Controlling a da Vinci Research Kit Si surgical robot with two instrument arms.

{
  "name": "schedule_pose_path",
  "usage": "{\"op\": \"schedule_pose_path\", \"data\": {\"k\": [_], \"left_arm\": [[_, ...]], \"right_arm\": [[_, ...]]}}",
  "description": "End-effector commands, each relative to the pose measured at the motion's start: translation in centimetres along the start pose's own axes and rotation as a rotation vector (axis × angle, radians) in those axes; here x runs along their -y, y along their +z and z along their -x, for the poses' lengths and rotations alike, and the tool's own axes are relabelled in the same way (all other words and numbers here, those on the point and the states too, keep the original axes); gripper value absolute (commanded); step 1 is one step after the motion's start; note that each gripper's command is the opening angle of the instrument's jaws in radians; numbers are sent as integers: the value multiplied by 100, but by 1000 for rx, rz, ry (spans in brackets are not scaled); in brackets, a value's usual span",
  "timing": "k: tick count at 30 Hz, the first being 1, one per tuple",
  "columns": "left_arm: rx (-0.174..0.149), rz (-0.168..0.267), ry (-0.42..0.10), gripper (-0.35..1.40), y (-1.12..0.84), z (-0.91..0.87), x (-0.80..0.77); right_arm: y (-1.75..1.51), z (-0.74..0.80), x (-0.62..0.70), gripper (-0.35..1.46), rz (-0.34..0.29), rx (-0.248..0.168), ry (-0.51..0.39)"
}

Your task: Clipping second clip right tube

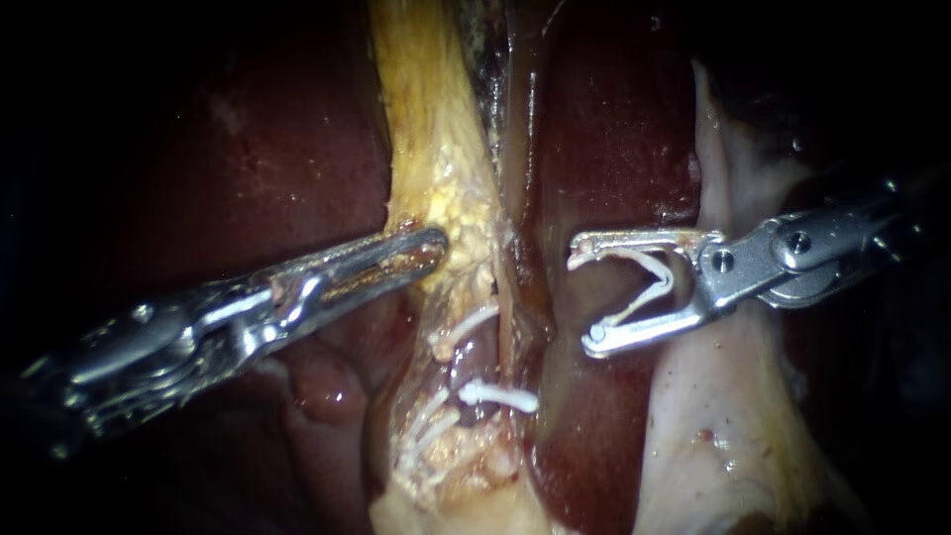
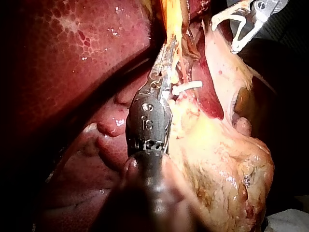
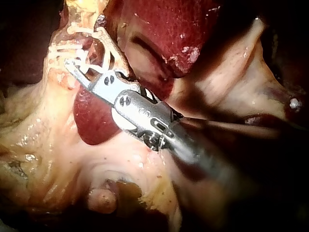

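Item 1, my right instrument (image 1: 584,295): its hand is standing wide, both jaws carrying an open white clip (image 1: 649,287) over the dark liver (image 1: 614,129), near the tubes (image 1: 474,359) but apart from them.
Item 2, my left instrument (image 1: 436,248): its hand is pinching the yellow fatty tissue (image 1: 426,99).
Item 3, fixed clips (image 1: 498,396): these are sitting across the tubes. I cannot tell which is the right tube.

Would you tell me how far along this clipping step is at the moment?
Done: white clips already sit on the yellow tissue between the instruments. In hand: the left instrument grips that tissue, and the right instrument holds an open clip in its jaws, apart from the clipped spot. Left: placing that clip and closing it.
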Motion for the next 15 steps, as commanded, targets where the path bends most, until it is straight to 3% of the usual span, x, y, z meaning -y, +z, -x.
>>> {"op": "schedule_pose_path", "data": {"k": [1,8,15], "left_arm": [[-1,-1,0,-35,-2,0,0],[-7,-3,-4,-35,-30,11,5],[15,6,-14,-35,-70,24,15]], "right_arm": [[0,-1,1,60,-1,0,0],[20,15,10,60,2,-1,-2],[59,56,18,60,-19,22,99]]}}
